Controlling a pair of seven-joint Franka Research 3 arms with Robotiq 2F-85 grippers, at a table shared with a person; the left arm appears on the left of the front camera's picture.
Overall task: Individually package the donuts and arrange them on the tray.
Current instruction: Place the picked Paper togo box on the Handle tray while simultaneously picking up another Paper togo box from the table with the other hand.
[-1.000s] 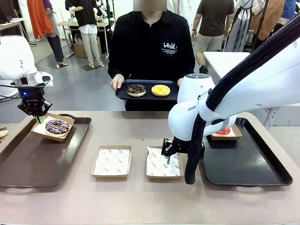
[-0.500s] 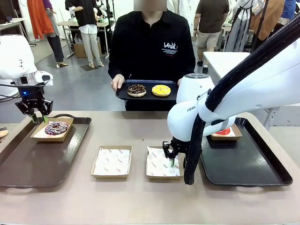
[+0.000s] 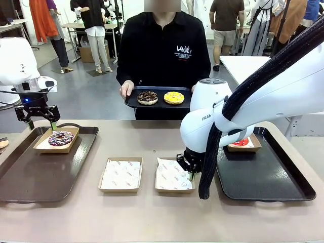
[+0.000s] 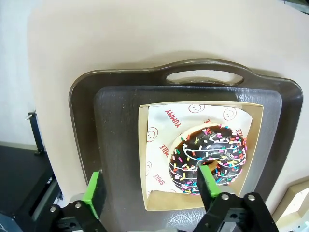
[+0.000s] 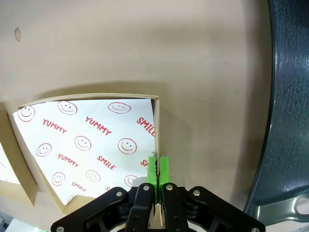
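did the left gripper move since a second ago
Yes. The left gripper has opened and risen off the donut box, now above the brown tray.

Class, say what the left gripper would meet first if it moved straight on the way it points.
The left gripper would probably meet the sprinkled donut in its box: one finger is over it, the other over bare tray. Height unclear.

A person in black (image 3: 162,45) stands behind the beige table (image 3: 152,217).
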